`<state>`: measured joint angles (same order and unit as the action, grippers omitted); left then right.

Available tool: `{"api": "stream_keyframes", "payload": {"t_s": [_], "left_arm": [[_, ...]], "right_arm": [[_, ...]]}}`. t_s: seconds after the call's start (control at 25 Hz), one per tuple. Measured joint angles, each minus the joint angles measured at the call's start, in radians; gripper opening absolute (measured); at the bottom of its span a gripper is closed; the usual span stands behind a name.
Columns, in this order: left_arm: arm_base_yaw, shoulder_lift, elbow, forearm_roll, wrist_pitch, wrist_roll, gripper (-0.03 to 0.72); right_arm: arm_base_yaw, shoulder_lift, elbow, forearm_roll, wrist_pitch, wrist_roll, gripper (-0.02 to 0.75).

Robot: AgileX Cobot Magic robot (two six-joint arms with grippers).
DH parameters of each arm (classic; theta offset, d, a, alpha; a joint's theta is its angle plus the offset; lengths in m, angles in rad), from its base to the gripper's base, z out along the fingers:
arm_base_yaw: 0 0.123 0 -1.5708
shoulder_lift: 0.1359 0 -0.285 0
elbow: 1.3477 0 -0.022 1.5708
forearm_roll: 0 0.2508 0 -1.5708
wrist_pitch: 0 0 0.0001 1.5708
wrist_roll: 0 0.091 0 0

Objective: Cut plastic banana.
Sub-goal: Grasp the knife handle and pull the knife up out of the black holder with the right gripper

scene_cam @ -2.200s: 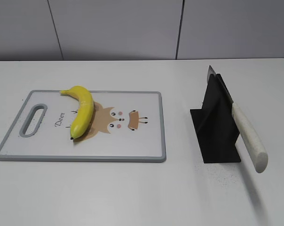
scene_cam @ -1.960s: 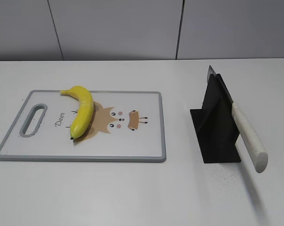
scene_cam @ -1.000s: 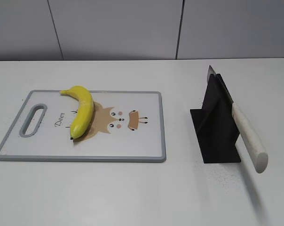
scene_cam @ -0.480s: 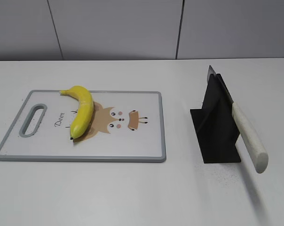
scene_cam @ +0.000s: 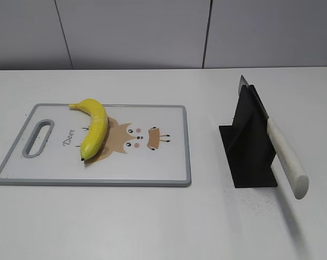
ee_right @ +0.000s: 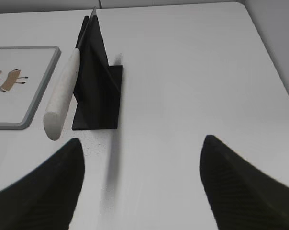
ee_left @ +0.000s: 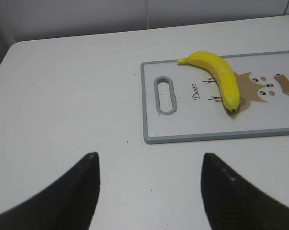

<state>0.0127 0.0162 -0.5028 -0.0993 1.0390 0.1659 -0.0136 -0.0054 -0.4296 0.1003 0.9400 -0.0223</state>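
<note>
- Plastic banana (scene_cam: 95, 127) lies on a cutting board (scene_cam: 152, 168), left on the desk (scene_cam: 152, 222).
- Knife (scene_cam: 285, 157) rests in a black stand (scene_cam: 247, 149).
- Left claw (ee_left: 149, 191) and right claw (ee_right: 139, 187) both gape wide, empty.

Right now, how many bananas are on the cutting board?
1. The banana lies on the left half of the cutting board, beside its handle slot. Nothing looks hidden.

Bare table (scene_cam: 207, 216) between cutting board (scene_cam: 169, 162) and knife stand (scene_cam: 250, 151).
</note>
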Motion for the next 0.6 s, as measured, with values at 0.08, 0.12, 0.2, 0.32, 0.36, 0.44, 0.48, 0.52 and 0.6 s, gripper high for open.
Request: {"api": "stream_keyframes", "payload": {"t_s": [0.08, 0.12, 0.2, 0.32, 0.36, 0.44, 0.48, 0.52, 0.6], "left_arm": [[0.000, 0.000, 0.000, 0.000, 0.000, 0.000, 0.654], [0.000, 0.000, 0.000, 0.000, 0.000, 0.000, 0.659], [0.000, 0.000, 0.000, 0.000, 0.000, 0.000, 0.661], [0.000, 0.000, 0.000, 0.000, 0.000, 0.000, 0.664], [0.000, 0.000, 0.000, 0.000, 0.000, 0.000, 0.663], [0.000, 0.000, 0.000, 0.000, 0.000, 0.000, 0.654], [0.000, 0.000, 0.000, 0.002, 0.000, 0.000, 0.645], [0.000, 0.000, 0.000, 0.003, 0.000, 0.000, 0.634], [0.000, 0.000, 0.000, 0.004, 0.000, 0.000, 0.617]], "right_arm": [[0.000, 0.001, -0.019, -0.002, 0.001, -0.017, 0.589], [0.000, 0.009, -0.031, -0.007, 0.002, -0.022, 0.589], [0.000, 0.044, -0.058, -0.019, 0.011, -0.025, 0.589], [0.000, 0.138, -0.107, -0.021, 0.061, -0.026, 0.589], [0.000, 0.180, -0.122, -0.021, 0.086, -0.026, 0.589], [0.000, 0.260, -0.159, -0.021, 0.135, -0.026, 0.589], [0.000, 0.303, -0.176, -0.021, 0.163, -0.017, 0.589], [0.000, 0.343, -0.191, -0.021, 0.191, 0.002, 0.589], [0.003, 0.406, -0.221, -0.020, 0.232, 0.022, 0.589]]}}
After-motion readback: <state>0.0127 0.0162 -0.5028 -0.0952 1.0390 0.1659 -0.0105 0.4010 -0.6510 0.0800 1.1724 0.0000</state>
